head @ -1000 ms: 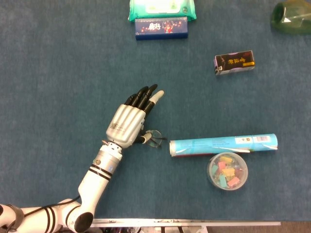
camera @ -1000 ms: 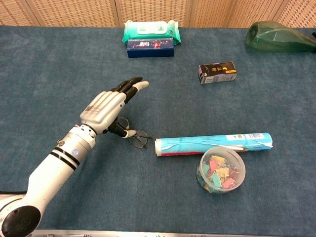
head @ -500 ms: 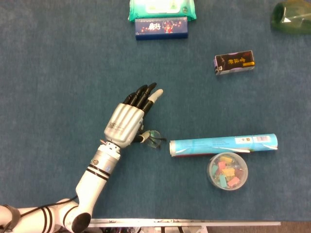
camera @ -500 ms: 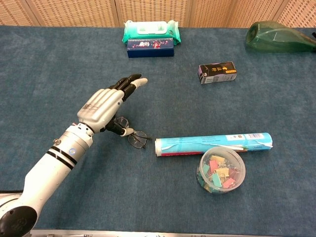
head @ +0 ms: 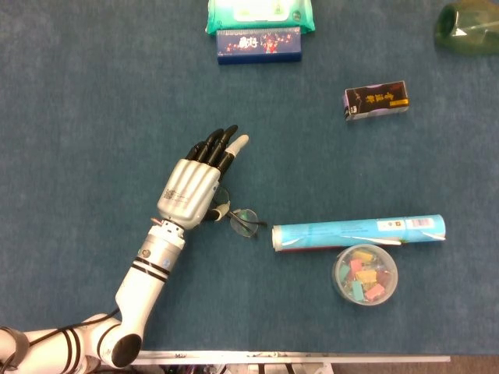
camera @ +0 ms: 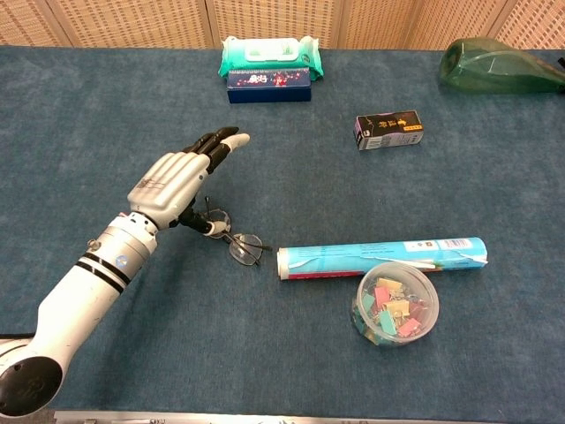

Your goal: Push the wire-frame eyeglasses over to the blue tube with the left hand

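Observation:
The wire-frame eyeglasses (head: 242,220) (camera: 240,245) lie on the blue cloth, just left of the blue tube (head: 359,232) (camera: 381,257), a small gap from its left end. My left hand (head: 195,185) (camera: 173,180) hovers left of and above the glasses, flat, fingers straight and pointing up and to the right, holding nothing. Its thumb lies near the glasses' left lens; whether it touches is unclear. The right hand is out of both views.
A clear tub of coloured clips (head: 365,274) (camera: 395,302) sits against the tube's near side. A black box (head: 376,102) (camera: 388,130) lies further back. A wipes pack and blue box (head: 258,43) (camera: 268,78) stand at the far edge, a green bottle (head: 468,27) (camera: 496,65) at far right.
My left hand has drawn back to the left and slightly away from the tube, uncovering more of the glasses. The glasses and tube have stayed put.

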{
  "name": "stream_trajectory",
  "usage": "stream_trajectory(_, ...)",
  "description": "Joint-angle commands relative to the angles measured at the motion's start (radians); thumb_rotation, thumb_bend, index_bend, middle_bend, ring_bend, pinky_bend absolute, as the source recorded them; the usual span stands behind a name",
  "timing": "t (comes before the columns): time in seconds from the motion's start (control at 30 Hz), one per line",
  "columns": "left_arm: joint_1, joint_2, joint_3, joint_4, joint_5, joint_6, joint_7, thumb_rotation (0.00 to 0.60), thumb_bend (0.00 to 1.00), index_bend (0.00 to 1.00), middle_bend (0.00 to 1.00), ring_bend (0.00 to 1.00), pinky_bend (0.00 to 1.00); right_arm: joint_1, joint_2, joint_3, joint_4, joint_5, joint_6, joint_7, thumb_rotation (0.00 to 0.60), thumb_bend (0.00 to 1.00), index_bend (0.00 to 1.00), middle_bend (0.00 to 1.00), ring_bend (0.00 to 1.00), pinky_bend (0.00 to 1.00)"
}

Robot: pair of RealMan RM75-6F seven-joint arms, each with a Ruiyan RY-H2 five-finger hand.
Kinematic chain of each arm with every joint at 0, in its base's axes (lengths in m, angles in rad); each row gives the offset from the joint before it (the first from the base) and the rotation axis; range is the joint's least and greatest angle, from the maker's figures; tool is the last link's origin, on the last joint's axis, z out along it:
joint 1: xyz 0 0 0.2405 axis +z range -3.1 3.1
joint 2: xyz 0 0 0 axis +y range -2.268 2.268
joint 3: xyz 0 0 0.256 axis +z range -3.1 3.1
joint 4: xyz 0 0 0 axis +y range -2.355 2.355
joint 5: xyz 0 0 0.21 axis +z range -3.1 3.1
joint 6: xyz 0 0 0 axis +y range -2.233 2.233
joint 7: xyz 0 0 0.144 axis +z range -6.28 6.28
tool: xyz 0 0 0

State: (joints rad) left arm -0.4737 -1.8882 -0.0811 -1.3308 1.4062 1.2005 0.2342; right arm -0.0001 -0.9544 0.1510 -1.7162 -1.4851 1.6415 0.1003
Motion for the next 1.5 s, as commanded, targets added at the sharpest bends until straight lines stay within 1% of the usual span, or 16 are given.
stream_trajectory(0.03, 0.001, -0.004, 0.001, 0.010, -0.003, -0.004, -0.006, 0.600, 0.08, 0.00, 0.00, 0.00, 0.17, 0.000, 0.000, 0.000, -0.001, -0.001, 0.001, -0.001, 0.600, 0.17, 0.55, 0.48, 0.43, 0.53)
stream_trajectory(0.57, 0.006, -0.016, 0.007, 0.042, -0.009, -0.018, -0.021, 0.600, 0.08, 0.00, 0.00, 0.00, 0.17, 0.000, 0.000, 0.000, 0.001, 0.000, 0.000, 0.002, 0.600, 0.17, 0.55, 0.48, 0.43, 0.53)
stream_trajectory(0.7, 0.008, -0.010, 0.009, 0.033, -0.002, -0.013, -0.024, 0.600, 0.08, 0.00, 0.00, 0.00, 0.17, 0.001, 0.000, 0.000, 0.002, 0.000, -0.001, 0.003, 0.600, 0.17, 0.55, 0.48, 0.43, 0.53)
stream_trajectory(0.77, 0.013, 0.010, 0.014, 0.008, 0.016, 0.009, -0.020, 0.600, 0.08, 0.00, 0.00, 0.00, 0.17, 0.002, -0.001, 0.000, 0.002, 0.002, -0.005, 0.003, 0.600, 0.17, 0.55, 0.48, 0.43, 0.53)
stream_trajectory(0.93, 0.032, 0.086, 0.025, -0.071, 0.052, 0.059, 0.004, 0.600, 0.08, 0.00, 0.00, 0.00, 0.17, 0.006, -0.005, -0.002, 0.005, 0.001, -0.012, -0.001, 0.600, 0.17, 0.55, 0.48, 0.43, 0.53)
stream_trajectory(1.13, 0.048, 0.245, 0.049, -0.192, 0.090, 0.084, 0.063, 0.600, 0.08, 0.00, 0.00, 0.00, 0.17, 0.013, -0.014, -0.009, 0.009, -0.001, -0.029, -0.017, 0.600, 0.17, 0.55, 0.48, 0.43, 0.53)
stream_trajectory(1.33, 0.071, 0.399, 0.073, -0.265, 0.119, 0.110, 0.097, 0.600, 0.08, 0.00, 0.00, 0.00, 0.17, 0.023, -0.026, -0.015, 0.013, 0.004, -0.052, -0.040, 0.600, 0.17, 0.55, 0.48, 0.43, 0.53)
stream_trajectory(1.5, 0.108, 0.479, 0.087, -0.298, 0.125, 0.154, 0.104, 0.600, 0.08, 0.00, 0.00, 0.00, 0.17, 0.033, -0.041, -0.021, 0.018, 0.008, -0.075, -0.065, 0.600, 0.17, 0.55, 0.48, 0.43, 0.53)
